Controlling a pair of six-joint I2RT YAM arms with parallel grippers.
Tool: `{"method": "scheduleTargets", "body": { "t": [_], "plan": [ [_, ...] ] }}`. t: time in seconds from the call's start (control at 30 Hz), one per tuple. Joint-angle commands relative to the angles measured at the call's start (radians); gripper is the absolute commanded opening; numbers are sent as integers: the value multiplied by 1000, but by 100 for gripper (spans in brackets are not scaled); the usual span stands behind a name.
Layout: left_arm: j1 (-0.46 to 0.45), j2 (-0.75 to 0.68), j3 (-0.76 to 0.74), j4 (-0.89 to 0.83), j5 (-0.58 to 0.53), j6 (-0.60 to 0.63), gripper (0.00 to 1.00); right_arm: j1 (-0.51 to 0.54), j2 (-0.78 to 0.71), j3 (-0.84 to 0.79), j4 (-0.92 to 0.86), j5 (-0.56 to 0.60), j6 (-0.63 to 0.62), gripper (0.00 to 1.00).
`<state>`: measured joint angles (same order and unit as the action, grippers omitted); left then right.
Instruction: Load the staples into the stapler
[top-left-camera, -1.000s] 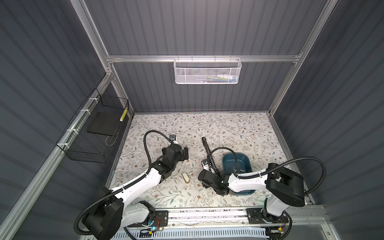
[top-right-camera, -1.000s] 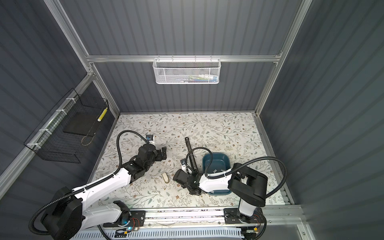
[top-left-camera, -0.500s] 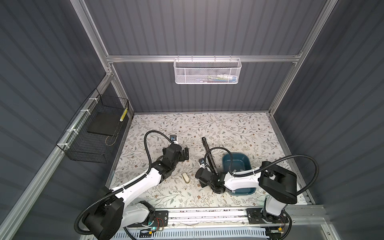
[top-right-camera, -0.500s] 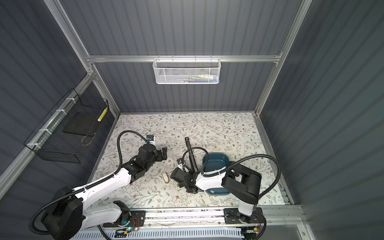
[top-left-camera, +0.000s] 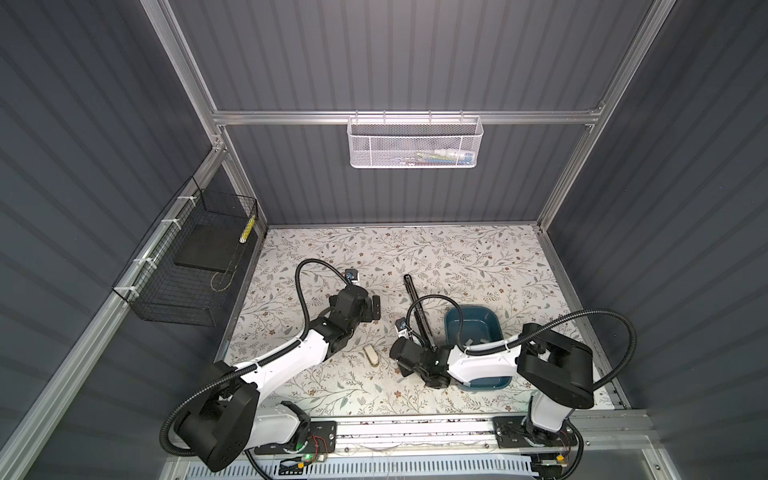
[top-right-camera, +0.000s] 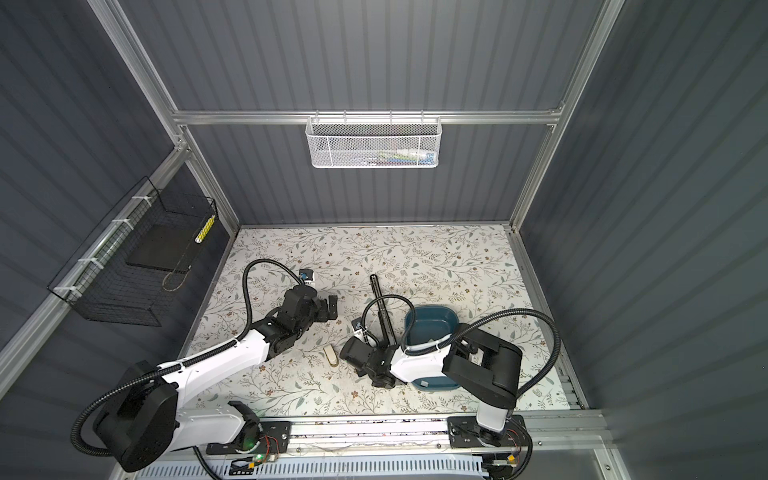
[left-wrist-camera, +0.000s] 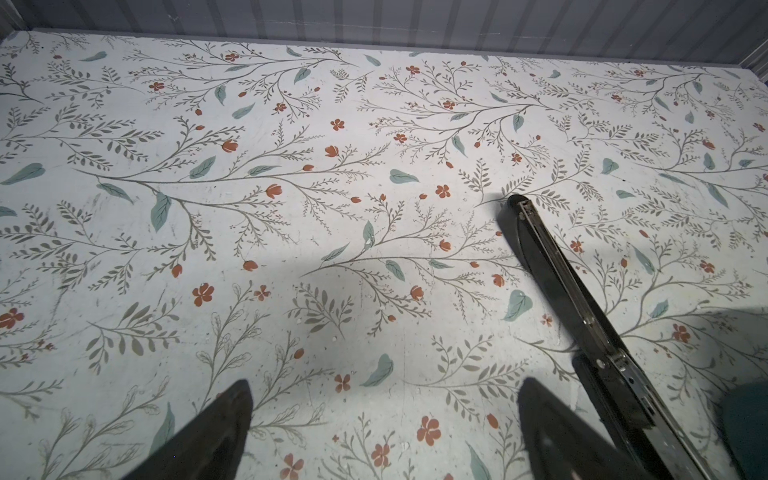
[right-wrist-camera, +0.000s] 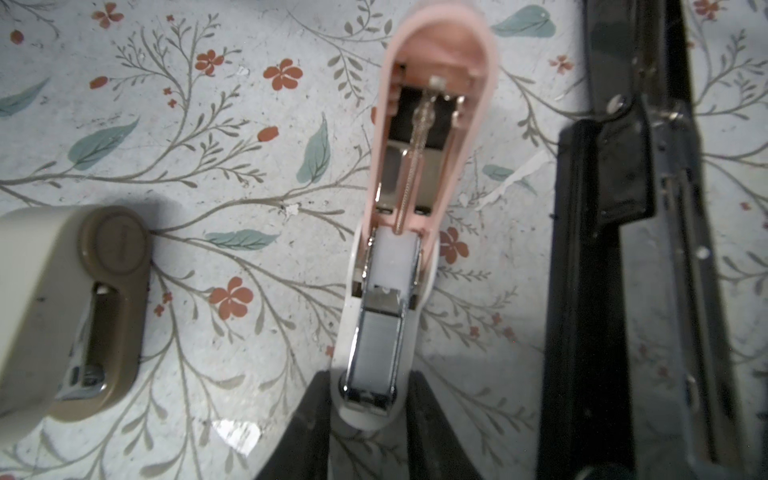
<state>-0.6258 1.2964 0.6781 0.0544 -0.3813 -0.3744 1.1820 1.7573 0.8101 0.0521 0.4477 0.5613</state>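
Note:
A small pink and white stapler (right-wrist-camera: 415, 166) lies hinged open on the table, its metal channel (right-wrist-camera: 376, 345) facing up. My right gripper (right-wrist-camera: 368, 376) has one finger on each side of the stapler's white front end, pressed against it. In both top views that gripper's body (top-left-camera: 409, 357) hides the stapler. Small pale strips, the staples (top-right-camera: 424, 382), lie in the blue tub (top-left-camera: 494, 320). My left gripper (left-wrist-camera: 384, 436) hovers open over bare table, with nothing between its fingers (top-left-camera: 376, 308).
A long black stapler (top-left-camera: 419, 307) lies opened flat between the pink one and the tub, close to my right fingers (right-wrist-camera: 644, 249). A beige stapler (top-left-camera: 372, 356) lies just left of the right gripper (right-wrist-camera: 70, 311). Wire baskets hang on the back and left walls.
My right arm has shifted left, away from the tub, and its jaws have closed in onto the pink stapler. The left arm has moved slightly to the right.

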Motion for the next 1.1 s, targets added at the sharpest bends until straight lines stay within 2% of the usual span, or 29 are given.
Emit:
{"method": "scheduleTargets", "body": {
  "t": [0.0, 0.1, 0.27, 0.6, 1.07],
  "plan": [
    [58, 32, 29, -30, 80, -48, 100, 20, 31, 1, 2, -31, -30, 23],
    [147, 76, 30, -31, 201, -89, 100, 36, 29, 1, 20, -32, -48, 23],
    [155, 126, 59, -30, 310, -37, 97, 38, 37, -6, 60, -44, -63, 23],
    [155, 200, 95, -66, 357, -14, 94, 35, 50, -23, 137, -57, -88, 23],
    [129, 295, 138, -53, 525, 15, 88, 22, 53, -58, 189, -61, -85, 23]
  ]
}}
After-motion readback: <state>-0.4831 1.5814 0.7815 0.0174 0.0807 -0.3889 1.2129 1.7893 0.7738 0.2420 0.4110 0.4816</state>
